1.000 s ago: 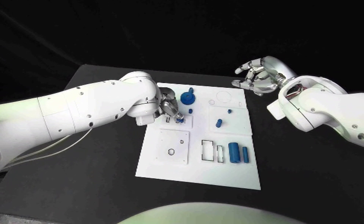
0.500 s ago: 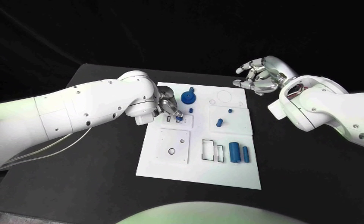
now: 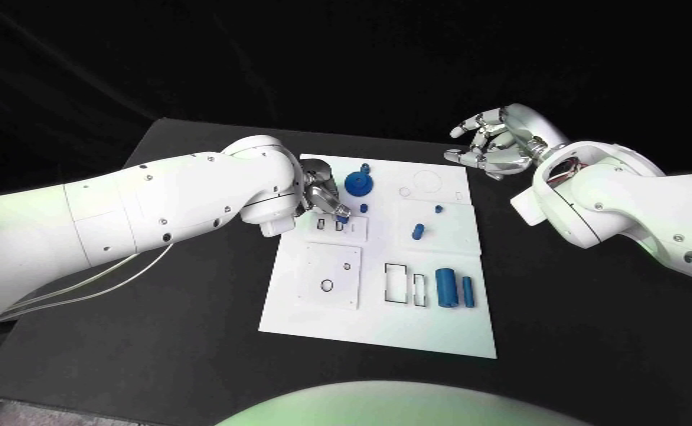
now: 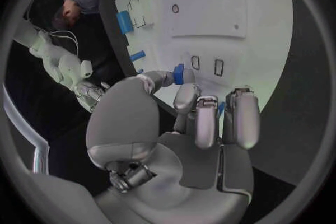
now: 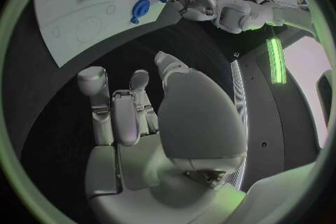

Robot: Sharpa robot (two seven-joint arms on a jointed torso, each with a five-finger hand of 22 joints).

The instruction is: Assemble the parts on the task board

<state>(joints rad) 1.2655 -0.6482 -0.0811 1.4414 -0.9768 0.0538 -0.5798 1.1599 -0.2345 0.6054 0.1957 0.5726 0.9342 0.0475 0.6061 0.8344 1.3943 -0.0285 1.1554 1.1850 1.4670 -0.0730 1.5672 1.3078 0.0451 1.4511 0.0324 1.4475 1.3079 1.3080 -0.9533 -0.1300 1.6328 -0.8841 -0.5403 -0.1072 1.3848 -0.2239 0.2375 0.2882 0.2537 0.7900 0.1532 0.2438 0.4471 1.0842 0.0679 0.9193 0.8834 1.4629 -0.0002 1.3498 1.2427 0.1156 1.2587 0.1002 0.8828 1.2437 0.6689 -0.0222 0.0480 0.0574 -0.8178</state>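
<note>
Left hand [image 3: 323, 200] sits over the white task board's [image 3: 378, 334] left edge, pinching a small blue part [image 4: 178, 74] between thumb and a fingertip, just above 2 small rectangular slots [image 4: 207, 65]. Right hand [image 3: 488, 150] hovers off the board's far right corner over the black bench [image 3: 188, 336], fingers curled in, grasping nothing. A blue round knob [image 3: 356, 184], small blue pegs [image 3: 417, 232] and 2 blue cylinders [image 3: 454, 289] lie on the board. Near half of the board is clear of both hands.

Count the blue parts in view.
8: disc, far peg, near peg, stud and oblong mid-board, thick cylinder and thin cylinder nearside, pinched part in the left hand. More may be hidden.
</note>
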